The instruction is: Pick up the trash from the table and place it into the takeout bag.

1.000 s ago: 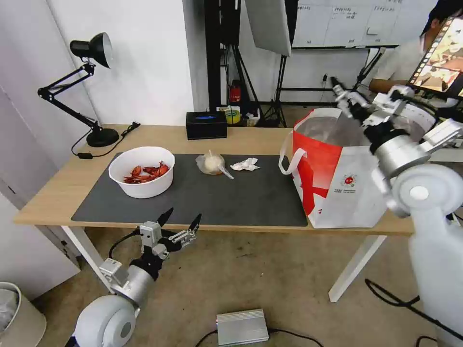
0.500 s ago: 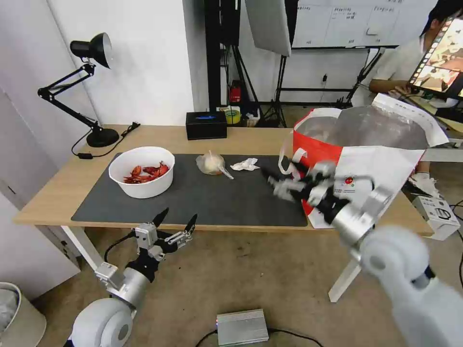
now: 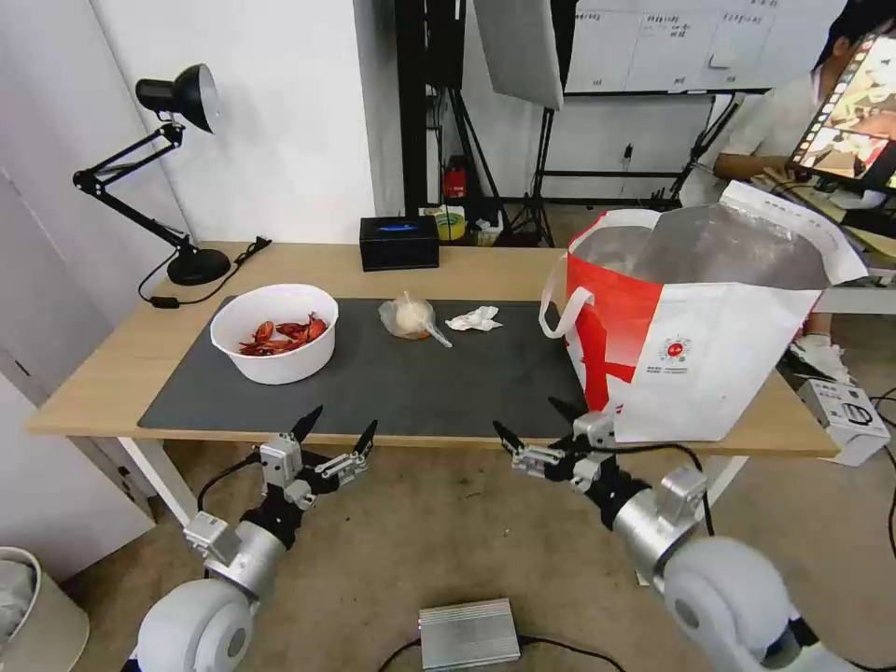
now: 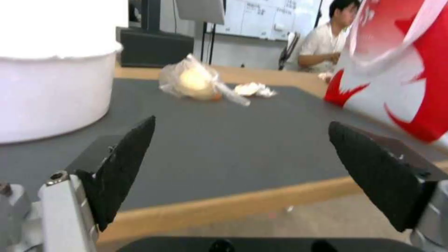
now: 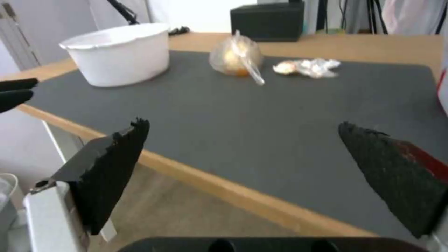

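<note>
On the table [image 3: 103, 369] a dark grey mat carries the trash: a white bowl [image 3: 274, 332] [image 4: 51, 94] [image 5: 119, 52] of red crayfish shells at the left, a knotted clear bag [image 3: 409, 317] [image 4: 196, 82] [image 5: 236, 57] mid-mat, and a crumpled white tissue [image 3: 474, 319] [image 4: 254, 89] [image 5: 308, 66] beside it. The red-and-white takeout bag [image 3: 691, 327] [image 4: 397, 63] stands open at the table's right end. My left gripper [image 3: 336, 431] [image 4: 240, 171] hangs open at the front edge. My right gripper [image 3: 537, 425] [image 5: 243, 175] is open too, just off the front edge near the bag's corner.
A black desk lamp [image 3: 154, 159] stands at the table's back left and a black box [image 3: 399, 241] at the back middle. On the floor lie a silver power unit [image 3: 467, 633] and a bin [image 3: 28, 607]. A person sits behind the bag.
My right arm has swung down from above the takeout bag, across the mat's right side, to just off the table's front edge. The left gripper has sunk slightly.
</note>
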Robot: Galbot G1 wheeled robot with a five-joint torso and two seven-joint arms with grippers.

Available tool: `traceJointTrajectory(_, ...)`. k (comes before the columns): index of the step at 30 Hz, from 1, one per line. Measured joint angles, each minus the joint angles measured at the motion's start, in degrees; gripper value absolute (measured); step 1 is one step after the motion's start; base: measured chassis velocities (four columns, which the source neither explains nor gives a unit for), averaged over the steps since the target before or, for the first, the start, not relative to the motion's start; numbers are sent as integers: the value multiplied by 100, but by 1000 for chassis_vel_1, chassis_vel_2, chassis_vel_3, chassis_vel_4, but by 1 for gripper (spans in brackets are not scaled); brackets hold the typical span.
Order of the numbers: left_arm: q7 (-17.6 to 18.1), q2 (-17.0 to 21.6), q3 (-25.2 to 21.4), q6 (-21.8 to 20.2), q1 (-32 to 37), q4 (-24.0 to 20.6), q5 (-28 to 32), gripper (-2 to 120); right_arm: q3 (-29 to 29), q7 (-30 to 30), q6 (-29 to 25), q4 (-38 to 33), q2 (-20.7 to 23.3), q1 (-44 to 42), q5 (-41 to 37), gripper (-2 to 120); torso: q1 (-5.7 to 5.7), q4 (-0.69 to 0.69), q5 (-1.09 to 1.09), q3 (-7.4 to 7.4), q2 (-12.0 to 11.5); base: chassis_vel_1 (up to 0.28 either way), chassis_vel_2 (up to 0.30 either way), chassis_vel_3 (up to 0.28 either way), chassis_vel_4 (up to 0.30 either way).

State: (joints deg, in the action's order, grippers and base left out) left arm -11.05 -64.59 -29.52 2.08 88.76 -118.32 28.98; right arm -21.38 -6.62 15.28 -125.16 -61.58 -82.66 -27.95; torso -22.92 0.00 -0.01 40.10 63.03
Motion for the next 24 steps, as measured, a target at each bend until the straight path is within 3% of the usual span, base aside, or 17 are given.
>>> traceJointTrajectory(24,-157,53,-165,45,97,99,-47,100,51,181,234,37,13,-114,-13,100,0,0,0,0,-1,0,0,0,0)
